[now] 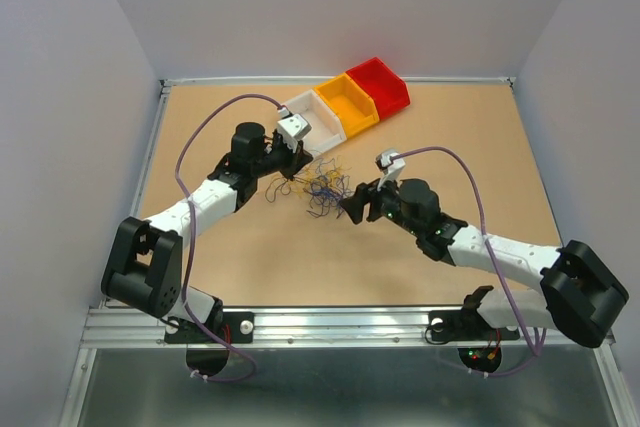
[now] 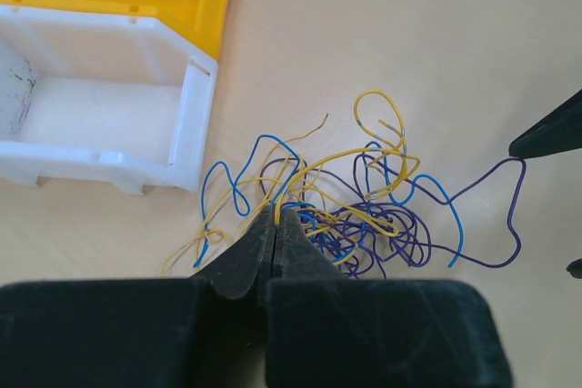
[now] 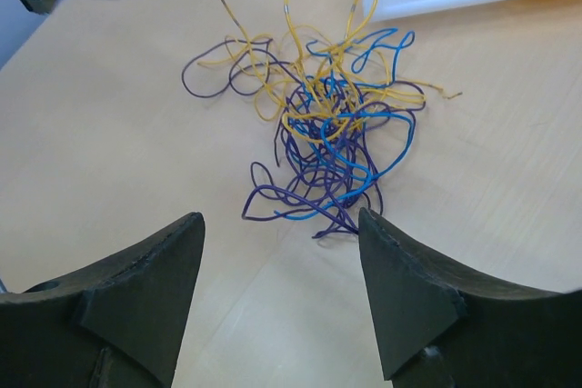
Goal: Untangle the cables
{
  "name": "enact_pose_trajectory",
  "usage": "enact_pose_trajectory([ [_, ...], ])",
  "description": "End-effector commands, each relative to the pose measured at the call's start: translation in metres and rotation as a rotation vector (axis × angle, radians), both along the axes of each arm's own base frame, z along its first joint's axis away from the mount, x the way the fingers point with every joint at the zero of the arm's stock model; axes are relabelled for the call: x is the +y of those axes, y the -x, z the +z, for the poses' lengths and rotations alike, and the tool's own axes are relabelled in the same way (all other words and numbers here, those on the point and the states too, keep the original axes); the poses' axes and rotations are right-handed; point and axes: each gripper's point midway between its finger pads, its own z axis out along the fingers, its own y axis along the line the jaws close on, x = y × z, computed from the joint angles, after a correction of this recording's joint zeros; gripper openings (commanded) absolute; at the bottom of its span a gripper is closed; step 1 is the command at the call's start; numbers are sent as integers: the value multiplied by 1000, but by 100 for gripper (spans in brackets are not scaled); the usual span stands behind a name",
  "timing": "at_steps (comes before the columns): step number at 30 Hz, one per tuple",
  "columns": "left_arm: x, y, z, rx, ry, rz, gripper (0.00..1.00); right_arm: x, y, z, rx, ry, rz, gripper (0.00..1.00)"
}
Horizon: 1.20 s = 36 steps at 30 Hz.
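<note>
A tangle of thin yellow, blue and dark purple cables (image 1: 322, 190) lies on the table between my two grippers. It shows in the left wrist view (image 2: 359, 202) and in the right wrist view (image 3: 326, 124). My left gripper (image 2: 275, 213) is shut on a yellow cable at the tangle's near-left edge; in the top view it (image 1: 295, 169) sits at the tangle's left. My right gripper (image 3: 282, 223) is open and empty, just short of the purple loops; in the top view it (image 1: 352, 205) sits at the tangle's right.
A white bin (image 1: 312, 123), a yellow bin (image 1: 347, 105) and a red bin (image 1: 378, 85) stand in a row behind the tangle. The white bin (image 2: 100, 124) is close to my left gripper. Walls enclose the table.
</note>
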Motion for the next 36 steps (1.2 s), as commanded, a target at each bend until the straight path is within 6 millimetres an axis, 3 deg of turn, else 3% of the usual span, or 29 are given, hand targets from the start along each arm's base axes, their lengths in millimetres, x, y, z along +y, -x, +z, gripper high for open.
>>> enact_pose_trajectory([
  [1, -4, -11, 34, -82, 49, -3, 0, 6, -5, -4, -22, 25, 18, 73],
  [13, -2, -10, 35, -76, 57, -13, 0, 19, -27, -14, -35, 83, 7, 72],
  [23, 0, -12, 34, -71, 58, -11, 0, 22, -39, 2, -105, 75, -12, 65],
  [25, 0, -11, 34, -67, 61, -15, 0, 24, -39, 4, -116, 77, -3, 51],
  [28, 1, -11, 34, -68, 60, -15, 0, 29, -40, 6, -124, 78, 20, 14],
  [30, 1, -12, 33, -64, 60, -13, 0, 27, -42, 10, -129, 73, 10, 1],
  [36, 18, -28, 29, -27, 84, 48, 0, 17, -39, 49, -183, -2, -37, 1],
])
